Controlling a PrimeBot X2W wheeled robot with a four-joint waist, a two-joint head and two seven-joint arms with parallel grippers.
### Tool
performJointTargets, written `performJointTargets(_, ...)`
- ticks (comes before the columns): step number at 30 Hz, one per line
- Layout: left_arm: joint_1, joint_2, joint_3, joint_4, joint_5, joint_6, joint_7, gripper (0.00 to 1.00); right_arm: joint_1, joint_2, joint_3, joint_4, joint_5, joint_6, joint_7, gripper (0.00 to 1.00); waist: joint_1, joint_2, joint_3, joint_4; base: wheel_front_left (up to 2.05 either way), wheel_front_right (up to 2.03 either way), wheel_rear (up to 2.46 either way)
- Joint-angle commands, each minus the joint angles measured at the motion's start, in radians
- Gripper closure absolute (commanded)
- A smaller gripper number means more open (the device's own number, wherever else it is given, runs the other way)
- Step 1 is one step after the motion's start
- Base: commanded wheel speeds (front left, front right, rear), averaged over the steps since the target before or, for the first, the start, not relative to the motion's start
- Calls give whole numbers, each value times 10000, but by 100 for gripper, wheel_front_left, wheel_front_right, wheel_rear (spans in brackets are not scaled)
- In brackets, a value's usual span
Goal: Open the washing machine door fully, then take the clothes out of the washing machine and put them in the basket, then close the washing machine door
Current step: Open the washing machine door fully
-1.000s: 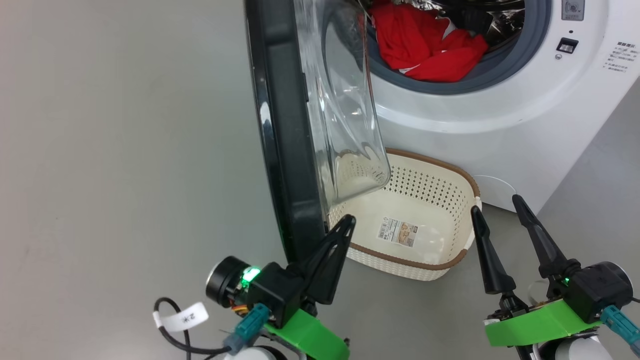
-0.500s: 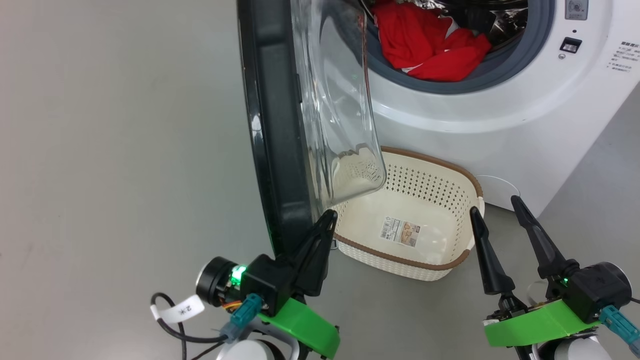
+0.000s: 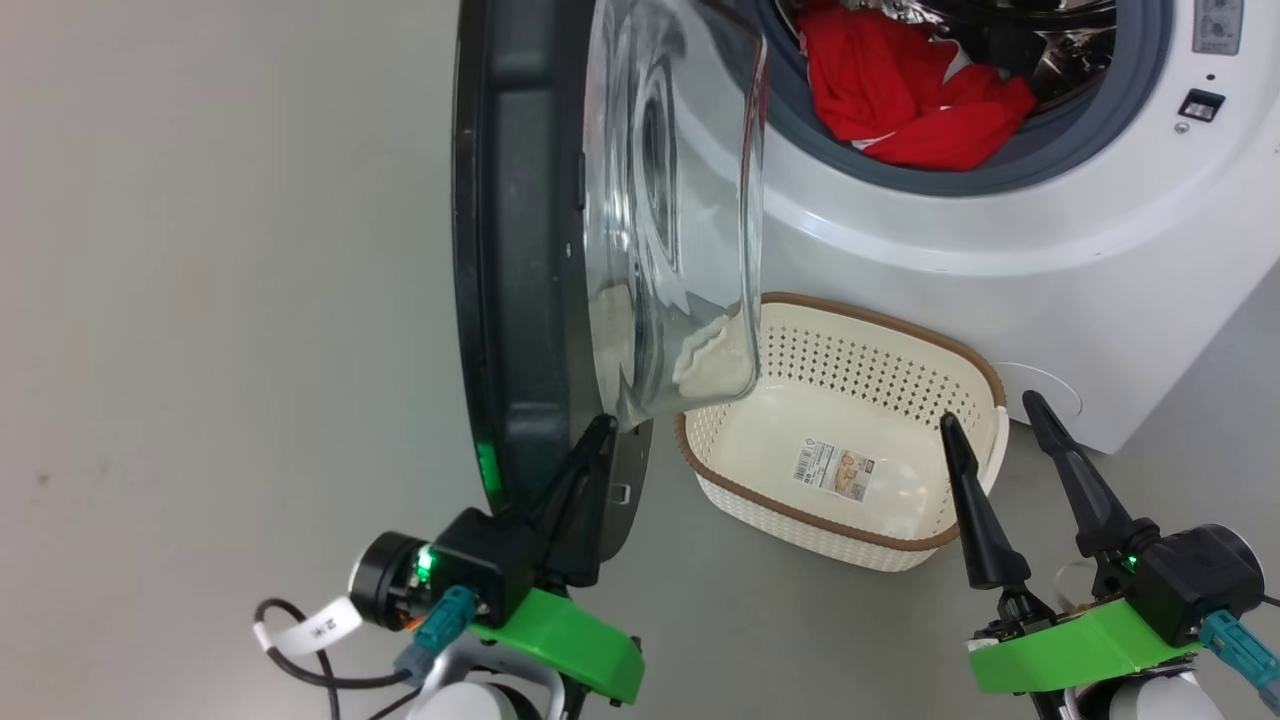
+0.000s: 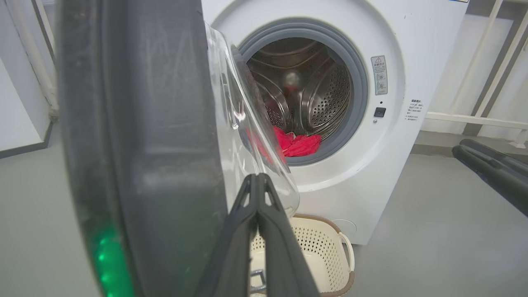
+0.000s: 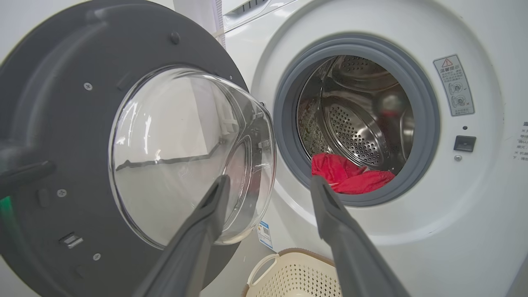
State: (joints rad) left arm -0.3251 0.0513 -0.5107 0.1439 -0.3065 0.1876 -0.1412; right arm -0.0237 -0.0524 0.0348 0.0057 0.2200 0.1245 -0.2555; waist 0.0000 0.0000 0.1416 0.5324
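Red clothes (image 3: pixel 905 100) lie low in the drum (image 4: pixel 321 95) of the washing machine (image 3: pixel 950 240). The basket (image 3: pixel 870 318) stands empty on the floor (image 3: pixel 200 300) just in front of it. The washing machine door (image 3: pixel 515 250) hangs about square to that front, not fully open.

- The left gripper (image 3: pixel 598 440), fingers pressed together, has its tips at the door's lower inner edge.
- The right gripper (image 3: pixel 990 410) is spread wide, holding nothing, before the basket.
- Risk: the tips skid off the glossy door and it swings back.
- Floor smooth and grey; a white rail (image 4: pixel 474 120) stands beside the machine.
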Motion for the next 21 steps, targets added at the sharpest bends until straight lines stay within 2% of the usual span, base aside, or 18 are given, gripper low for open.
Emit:
performJointTargets(1, -24, 292, 532, -217, -38, 190, -68, 100, -251, 22, 200, -236, 8, 62, -62, 0, 0, 0, -8, 86, 0, 0, 0)
performJointTargets(21, 237, 1147, 1810, -252, -340, 985, -302, 100, -342, 22, 235, -189, -21, 62, -45, 0, 0, 0, 52, 210, 0, 0, 0)
